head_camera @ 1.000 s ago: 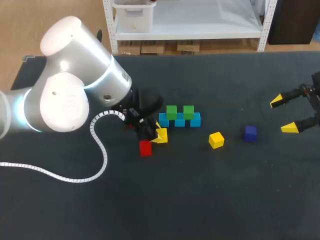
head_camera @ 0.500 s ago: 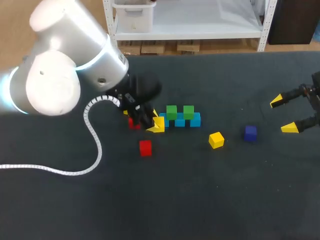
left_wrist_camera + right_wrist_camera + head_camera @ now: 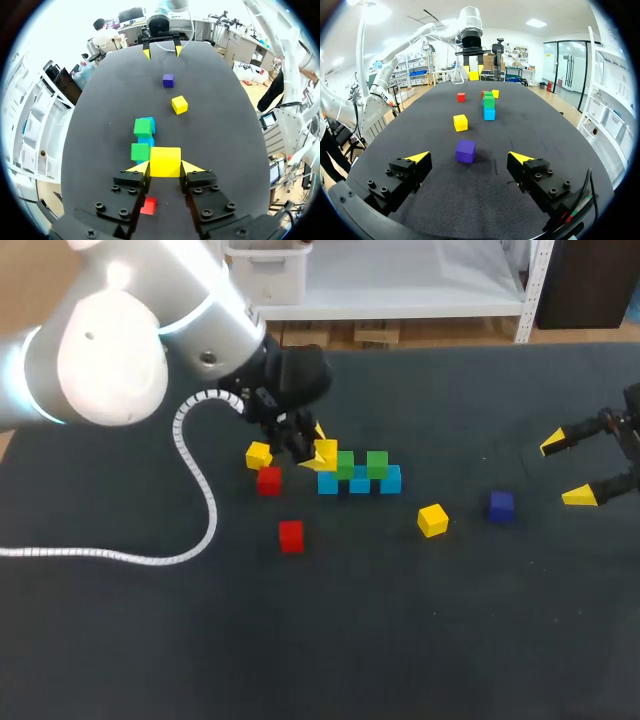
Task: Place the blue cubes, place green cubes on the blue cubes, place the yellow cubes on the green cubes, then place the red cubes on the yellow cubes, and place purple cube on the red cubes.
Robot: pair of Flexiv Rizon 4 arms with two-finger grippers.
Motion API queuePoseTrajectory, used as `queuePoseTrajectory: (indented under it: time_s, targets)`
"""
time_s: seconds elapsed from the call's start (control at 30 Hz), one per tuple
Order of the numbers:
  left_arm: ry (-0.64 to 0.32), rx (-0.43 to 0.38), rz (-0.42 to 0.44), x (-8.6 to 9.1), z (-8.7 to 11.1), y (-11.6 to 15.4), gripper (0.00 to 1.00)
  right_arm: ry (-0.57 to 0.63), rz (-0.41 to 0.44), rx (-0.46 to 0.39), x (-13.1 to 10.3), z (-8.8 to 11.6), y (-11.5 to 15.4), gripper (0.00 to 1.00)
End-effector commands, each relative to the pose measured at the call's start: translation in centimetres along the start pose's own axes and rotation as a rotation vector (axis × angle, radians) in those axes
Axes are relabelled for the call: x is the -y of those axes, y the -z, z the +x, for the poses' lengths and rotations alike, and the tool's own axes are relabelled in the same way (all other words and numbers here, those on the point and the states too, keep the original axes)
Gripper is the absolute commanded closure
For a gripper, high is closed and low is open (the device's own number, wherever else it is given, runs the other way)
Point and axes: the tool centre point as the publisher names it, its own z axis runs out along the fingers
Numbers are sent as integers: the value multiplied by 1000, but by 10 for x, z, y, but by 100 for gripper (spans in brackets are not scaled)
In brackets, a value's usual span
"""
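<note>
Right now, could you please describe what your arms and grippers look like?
My left arm is bulky, with rounded silver-white joints, a glowing pale-blue ring and a white coiled cable. The left gripper and the right gripper are black blocks with wedge-shaped yellow tips.

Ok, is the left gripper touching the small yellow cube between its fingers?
Touching. Left wrist view: the left gripper clamps the held yellow cube from both sides, no gap.

The left arm (image 3: 130, 350) is glossy white, with bulbous rounded joints, a glowing pale-blue ring and a white coiled cable (image 3: 209, 520). The left tool (image 3: 165, 167) and right tool (image 3: 469, 157) are black, studded with round screws, with wedge-shaped yellow tips.
</note>
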Motion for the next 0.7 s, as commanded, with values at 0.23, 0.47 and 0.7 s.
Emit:
queuePoseTrajectory:
  time_s: [0.23,0.47,0.7]
  targets:
    - [-37,24,55,-30,-18,-21,100,1,0,1,0,0,0,0]
    - [-41,36,65,-34,-24,-30,100,1,0,1,0,0,0,0]
    - [-35,43,75,-36,-27,-42,100,1,0,1,0,0,0,0]
